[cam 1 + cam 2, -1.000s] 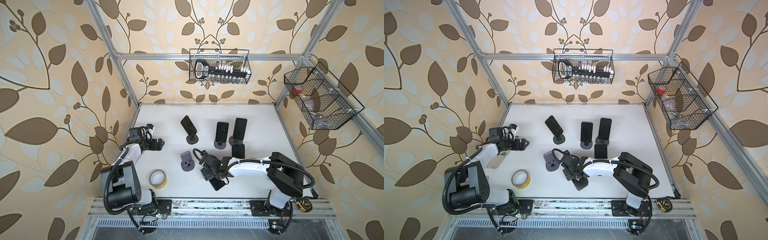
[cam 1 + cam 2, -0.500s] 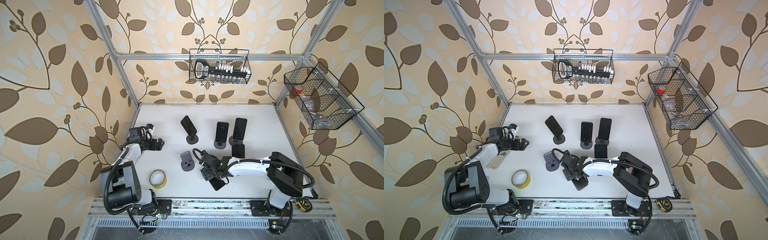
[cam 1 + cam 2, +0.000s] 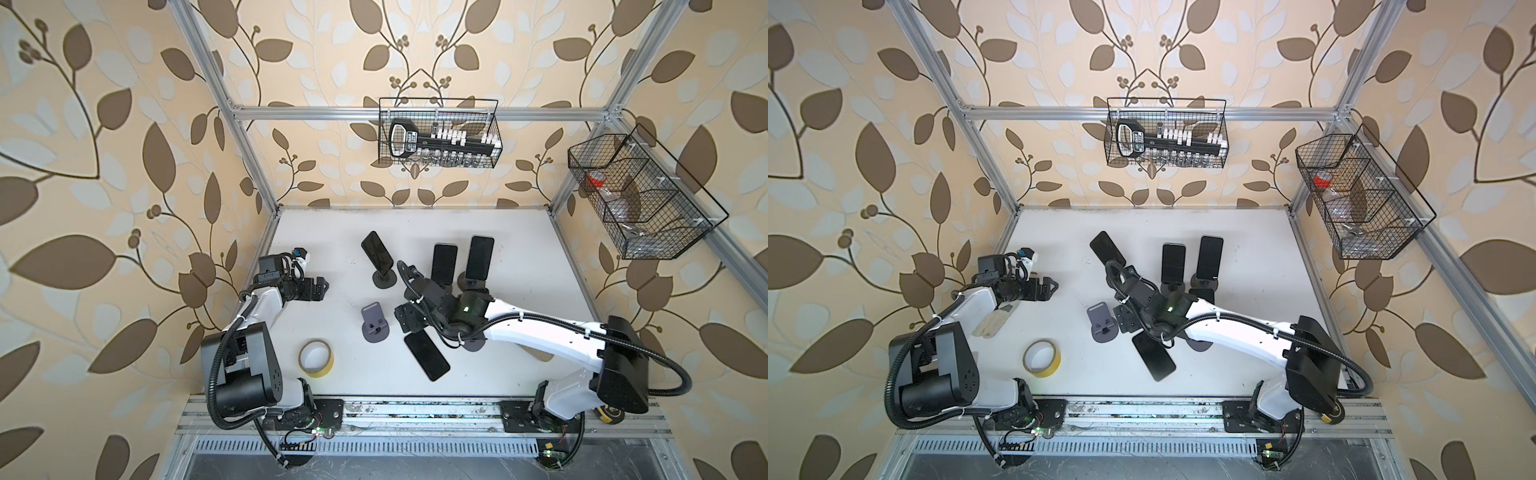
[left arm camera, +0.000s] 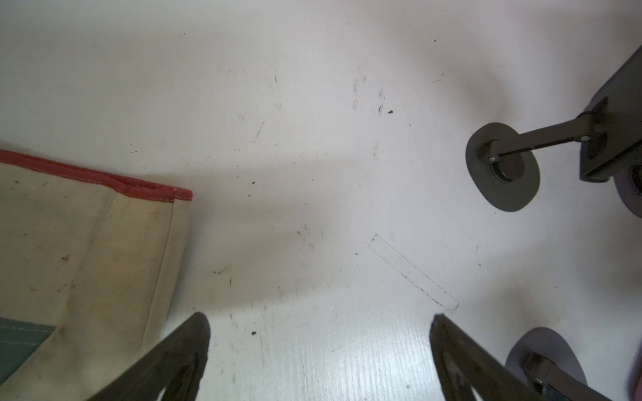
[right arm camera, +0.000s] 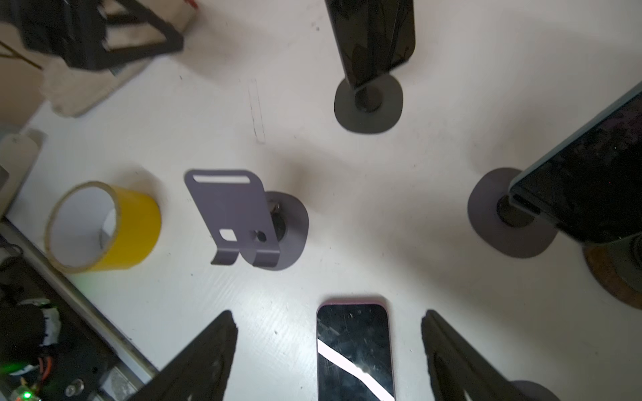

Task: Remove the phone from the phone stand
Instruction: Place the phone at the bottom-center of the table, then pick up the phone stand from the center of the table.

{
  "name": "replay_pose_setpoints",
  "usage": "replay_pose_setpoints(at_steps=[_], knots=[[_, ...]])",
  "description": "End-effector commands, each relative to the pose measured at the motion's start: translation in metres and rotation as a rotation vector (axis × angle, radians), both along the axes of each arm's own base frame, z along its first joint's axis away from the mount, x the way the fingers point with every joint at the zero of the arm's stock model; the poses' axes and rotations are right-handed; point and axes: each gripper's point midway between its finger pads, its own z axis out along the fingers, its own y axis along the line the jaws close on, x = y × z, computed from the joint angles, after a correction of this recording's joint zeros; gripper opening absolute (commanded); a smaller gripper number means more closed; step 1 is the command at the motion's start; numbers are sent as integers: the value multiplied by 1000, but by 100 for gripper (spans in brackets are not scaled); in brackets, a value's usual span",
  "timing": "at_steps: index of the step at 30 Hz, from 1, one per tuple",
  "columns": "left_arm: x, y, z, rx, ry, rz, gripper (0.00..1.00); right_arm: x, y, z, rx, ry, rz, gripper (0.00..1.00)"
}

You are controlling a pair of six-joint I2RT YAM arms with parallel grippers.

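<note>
Phone (image 5: 354, 350) lies flat, gaps either side, inside spread right gripper (image 5: 328, 312); left gripper (image 4: 318, 315) spread.

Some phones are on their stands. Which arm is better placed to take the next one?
Right. The right gripper is open over the flat phone, close to the phones on stands. The left gripper is open too, but far off at the left side.

The counter (image 3: 519, 257) lies bare along its back and right edges. Its middle is crowded: four loaded stands (image 3: 444, 257) close together, the empty stand (image 3: 375, 322) and the flat phone (image 3: 427, 356) just in front. A tape roll (image 3: 316, 358) blocks part of the front edge, a glove (image 3: 994, 322) the left edge, both apart from the stands.
</note>
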Motion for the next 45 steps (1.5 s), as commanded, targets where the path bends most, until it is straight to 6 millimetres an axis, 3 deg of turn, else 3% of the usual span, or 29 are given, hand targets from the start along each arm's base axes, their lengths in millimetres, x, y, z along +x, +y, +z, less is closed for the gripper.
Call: replay_pose_setpoints(at_steps=[1, 5, 12, 16, 26, 38, 45], knots=[[7, -2, 14, -3, -38, -26, 99, 9, 8, 25, 58, -63, 7, 85], [7, -3, 14, -3, -40, -29, 99, 1, 33, 31, 122, -60, 58, 87], [7, -3, 14, -3, -44, -28, 99, -15, 75, -20, 76, 55, 115, 93], [6, -3, 14, -3, -45, -28, 99, -10, 78, -42, 26, 76, 76, 100], [7, -3, 14, -3, -44, -27, 99, -2, 92, -73, -69, 42, -38, 99], [7, -3, 14, -3, -42, -28, 99, 3, 105, -95, -123, 44, -24, 84], [7, -3, 14, -4, -40, -28, 99, 5, 107, -95, -122, 32, -23, 75]])
